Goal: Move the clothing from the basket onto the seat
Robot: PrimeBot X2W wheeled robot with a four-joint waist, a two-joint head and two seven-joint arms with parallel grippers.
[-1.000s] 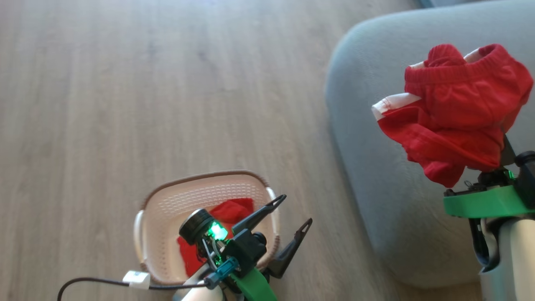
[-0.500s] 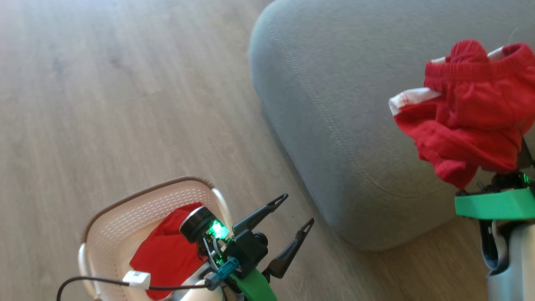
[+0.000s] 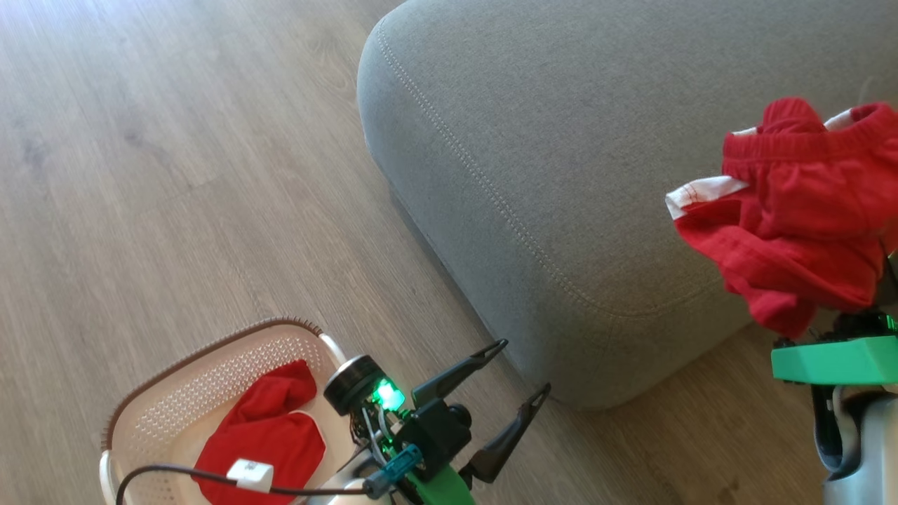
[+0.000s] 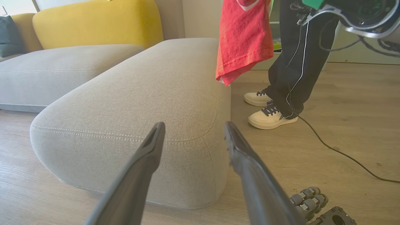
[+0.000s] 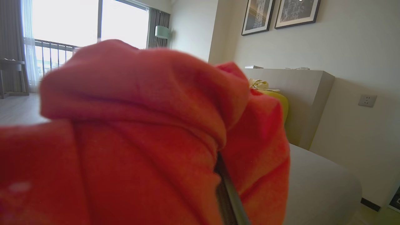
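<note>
My right claw (image 5: 227,190) is clamped shut on a bright red soft garment with white trim and a ribbed waistband (image 3: 793,231). The cloth is bunched over the claw and hides most of its fingers. It hangs above the near right part of the large grey fabric-upholstered seat (image 3: 561,175). From my left wrist, the hem is in the air over the seat's edge, clear of the cushion.

My left claw (image 3: 523,366) has its fingers spread wide apart and holds nothing. It hovers over the floor, just beside the seat's near rounded corner, with the pale stitched seam running along that edge.

The second red fabric garment (image 3: 263,435) lies crumpled inside the cream-white perforated plastic basket with a brown woven-look rim (image 3: 210,347). The basket stands on the floor at my near left, apart from the seat, with a strip of bare boards between them. A black cable with a white tag (image 3: 245,477) crosses in front of it.

The pale wood-plank floor (image 3: 175,175) lies open to the left and far side of the basket. To the right of the seat in my left wrist view, a person's dark-trousered legs (image 4: 300,62) and cream shoes (image 4: 272,117) stand on the boards, and a thin black cord (image 4: 328,147) trails past them. A yellow back cushion (image 4: 93,25) rises behind the seat. The room has a bright window (image 5: 78,22) and framed pictures (image 5: 259,15) on a pale wall.
</note>
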